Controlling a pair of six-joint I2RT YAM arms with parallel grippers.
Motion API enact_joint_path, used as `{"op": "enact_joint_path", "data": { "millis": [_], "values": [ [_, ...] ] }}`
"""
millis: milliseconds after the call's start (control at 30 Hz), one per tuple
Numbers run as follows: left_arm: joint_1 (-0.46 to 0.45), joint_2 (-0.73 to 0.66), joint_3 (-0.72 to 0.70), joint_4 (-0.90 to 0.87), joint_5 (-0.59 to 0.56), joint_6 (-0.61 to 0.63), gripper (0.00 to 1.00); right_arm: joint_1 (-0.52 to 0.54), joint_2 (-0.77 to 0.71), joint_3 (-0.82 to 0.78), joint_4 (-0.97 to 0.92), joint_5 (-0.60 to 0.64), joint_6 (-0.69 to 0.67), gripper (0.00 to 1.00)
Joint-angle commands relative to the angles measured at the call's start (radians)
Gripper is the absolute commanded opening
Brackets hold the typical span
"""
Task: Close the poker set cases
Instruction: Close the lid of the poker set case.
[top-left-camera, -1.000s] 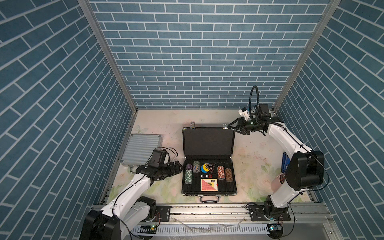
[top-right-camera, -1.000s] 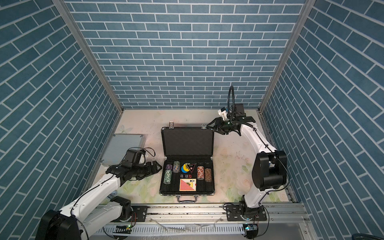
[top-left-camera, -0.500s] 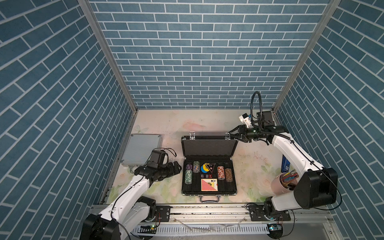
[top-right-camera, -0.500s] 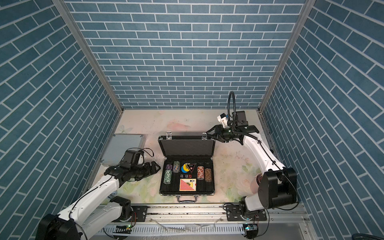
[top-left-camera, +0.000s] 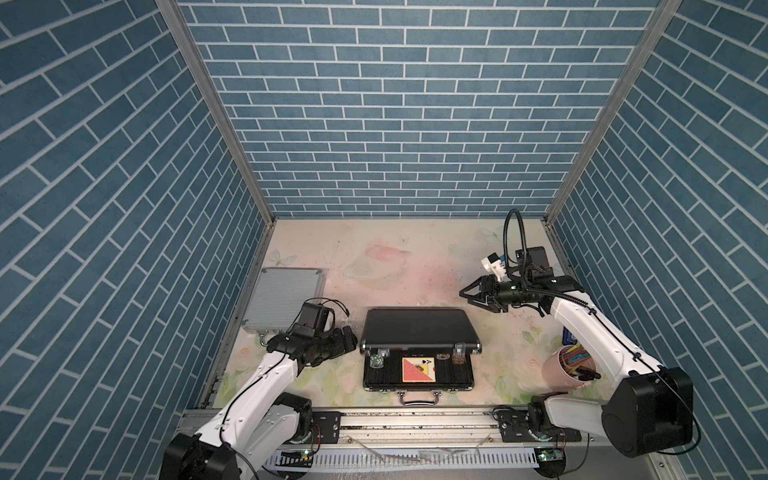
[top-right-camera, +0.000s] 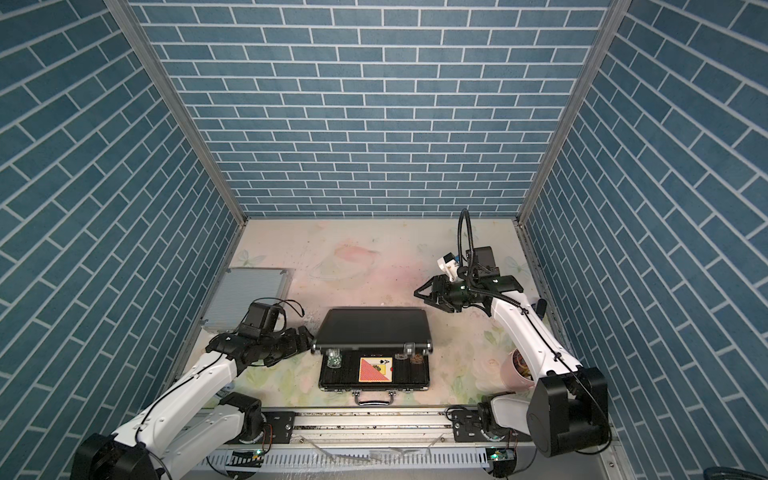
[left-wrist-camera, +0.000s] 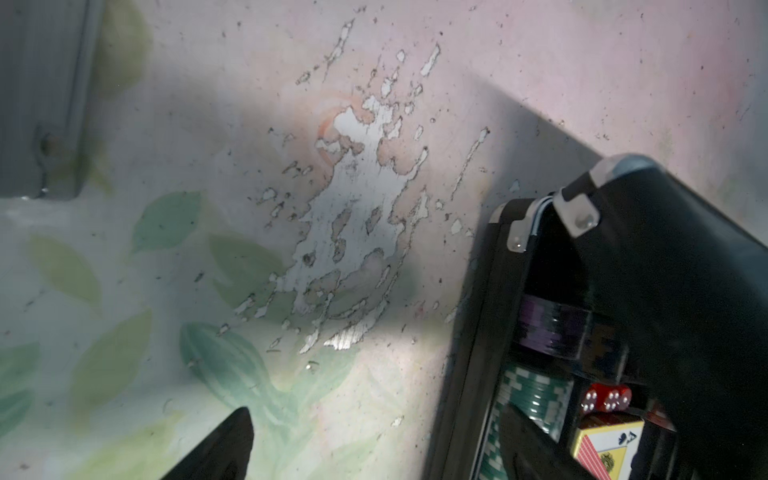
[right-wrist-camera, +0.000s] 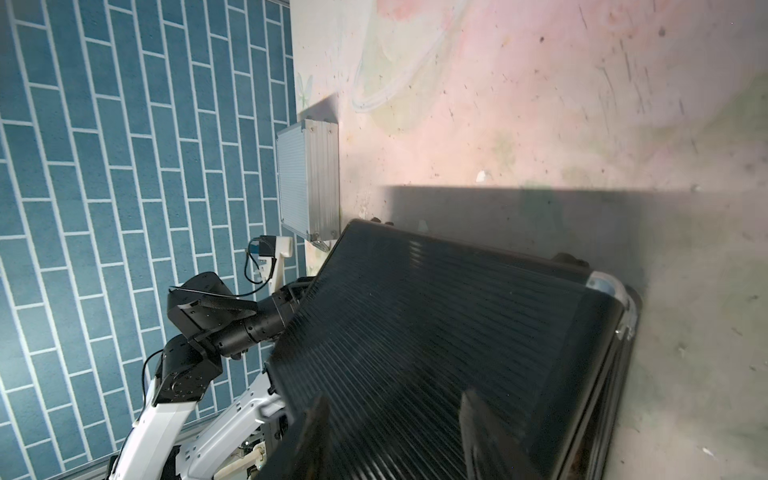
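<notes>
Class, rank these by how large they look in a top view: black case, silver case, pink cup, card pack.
Largest to smallest:
black case
silver case
pink cup
card pack
No two look close.

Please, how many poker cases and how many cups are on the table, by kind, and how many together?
Poker cases: 2, the silver case and the black case.
Cups: 1, the pink cup.
Total: 3.
</notes>
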Motion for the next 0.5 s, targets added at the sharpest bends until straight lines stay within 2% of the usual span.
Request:
{"op": "enact_joint_path", "data": {
  "millis": [0,300,467],
  "values": [
    [0.008,-0.009,0.023,-0.033,-0.025,-0.005,0.93,0.006,-0.039,-0.035,0.022,0.01,0.037,0.52],
    [0.0,-0.009,0.015,-0.01,0.024,0.003,0.93,0.02,-0.082,-0.172,0.003,0.087,0.029,0.52],
    [-0.066,-0.005,0.008,0.006,0.058,-0.001,0.94,0.075,-0.096,-0.259,0.012,0.17,0.039,0.54]
  ]
}}
